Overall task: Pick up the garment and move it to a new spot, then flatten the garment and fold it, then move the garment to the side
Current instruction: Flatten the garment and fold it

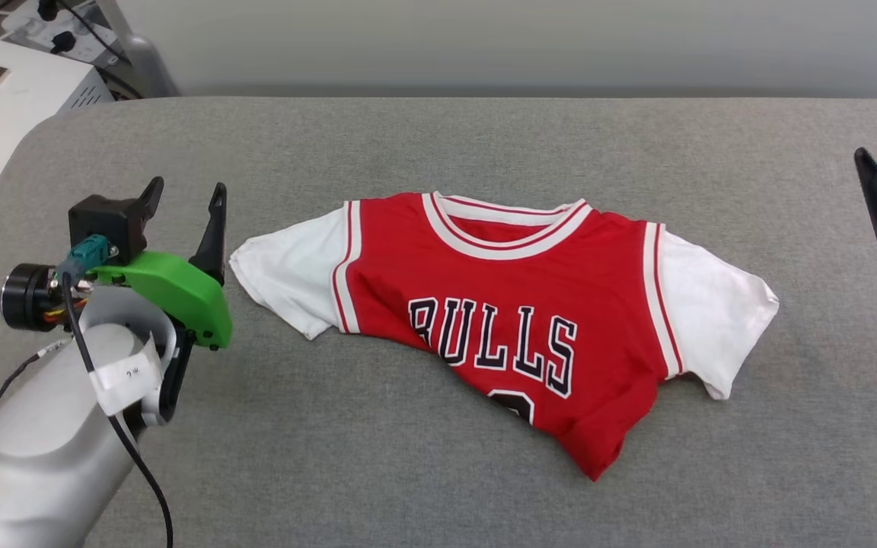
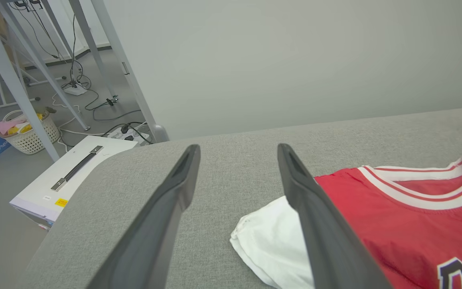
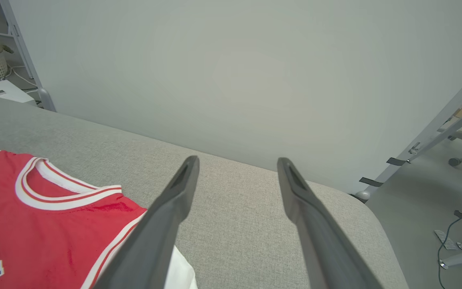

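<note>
Grey tabletop [image 1: 438, 137] carries the garment [image 1: 515, 304] at its centre, chest up, lower hem bunched. The left gripper [image 1: 187, 185], just beside one sleeve, and the right gripper [image 3: 238, 160] both hold their jaws wide and empty. Pinching only the bunched layer could drag creases along.

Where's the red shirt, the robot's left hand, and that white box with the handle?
garment [image 1: 484, 281]: head view, red chest above the letters.
left hand [image 1: 187, 186]: head view, midway between its open fingertips.
white box [image 2: 82, 176]: left wrist view, lid beside the handle.
</note>
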